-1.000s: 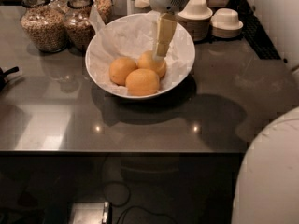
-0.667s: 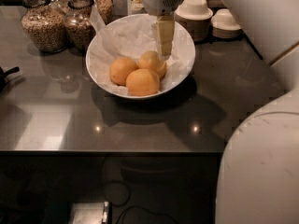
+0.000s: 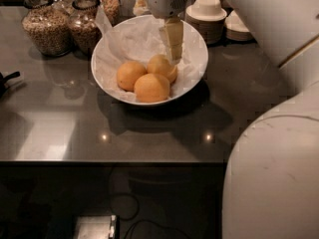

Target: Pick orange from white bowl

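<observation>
The pale gripper hangs straight down inside the wide glossy white bowl, its tip at the top of the far round yellow-orange orange; open or closed, I cannot tell. Being round, the fruit shows no long axis. A second orange and a third orange lie nearer on crinkled white paper.

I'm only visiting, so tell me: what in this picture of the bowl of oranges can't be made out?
Camera view only:
Rear orange: partly behind the gripper, which hangs over the white bowl; contact unclear.
Grain jars: tops cut by the top edge.
Black object: cut by the left edge.
Right saucer stack: partly hidden by the robot's arm.
</observation>
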